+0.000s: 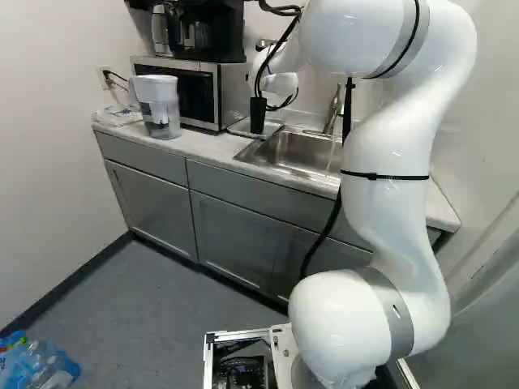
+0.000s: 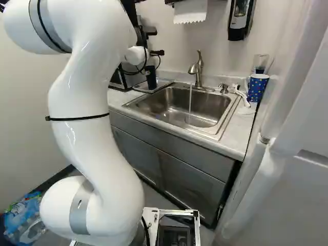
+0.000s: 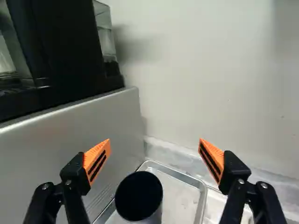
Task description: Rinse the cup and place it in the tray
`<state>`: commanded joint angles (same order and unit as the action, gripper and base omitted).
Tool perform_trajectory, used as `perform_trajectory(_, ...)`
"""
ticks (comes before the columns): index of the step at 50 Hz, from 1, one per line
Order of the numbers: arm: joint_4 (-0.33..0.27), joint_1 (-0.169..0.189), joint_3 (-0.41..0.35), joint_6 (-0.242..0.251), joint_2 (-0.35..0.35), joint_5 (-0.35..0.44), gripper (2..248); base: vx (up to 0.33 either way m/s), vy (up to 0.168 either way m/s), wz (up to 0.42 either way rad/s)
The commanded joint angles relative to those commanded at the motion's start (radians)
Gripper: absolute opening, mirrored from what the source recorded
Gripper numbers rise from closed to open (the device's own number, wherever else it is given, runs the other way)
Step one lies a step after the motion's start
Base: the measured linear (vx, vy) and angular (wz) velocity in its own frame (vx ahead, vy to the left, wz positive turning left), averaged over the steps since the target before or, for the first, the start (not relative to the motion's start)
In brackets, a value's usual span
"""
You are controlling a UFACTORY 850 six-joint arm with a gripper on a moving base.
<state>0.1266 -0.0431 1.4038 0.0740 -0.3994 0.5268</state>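
Claw (image 3: 154, 142) wide open, empty; black cup (image 3: 138, 197) stands in the tray (image 3: 180, 196). Placing looks done, so back off toward your six o'clock.

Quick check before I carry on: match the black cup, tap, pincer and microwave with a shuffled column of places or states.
1. Black cup
2. Tap
3. Pincer
4. Microwave

A. Open
B. Under the coffee maker
C. Standing in the tray
D. Running into the sink

Pairs: 1-C, 2-D, 3-A, 4-B
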Motion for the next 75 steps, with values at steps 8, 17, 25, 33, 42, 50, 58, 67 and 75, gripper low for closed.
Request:
perform_trajectory(8,0.0,0.013,-0.004,0.0,0.017,0.0,247,0.0,0.0,0.0)
perform_trajectory(17,0.0,0.026,-0.024,0.0,0.034,-0.003,247,0.0,0.0,0.0)
perform_trajectory(25,0.0,0.038,-0.041,0.0,0.049,-0.007,247,0.0,0.0,0.0)
perform_trajectory(33,0.0,0.052,-0.053,0.0,0.059,-0.013,247,0.0,0.0,0.0)
perform_trajectory(42,0.0,0.067,-0.064,0.0,0.069,-0.019,247,0.0,0.0,0.0)
perform_trajectory(50,0.0,0.081,-0.069,0.0,0.08,-0.028,247,0.0,0.0,0.0)
perform_trajectory(58,0.0,0.095,-0.068,0.0,0.092,-0.043,247,0.0,0.0,0.0)
perform_trajectory(67,0.0,0.112,-0.065,0.0,0.106,-0.067,247,0.0,0.0,0.0)
perform_trajectory(75,0.0,0.127,-0.062,0.0,0.117,-0.091,247,0.0,0.0,0.0)
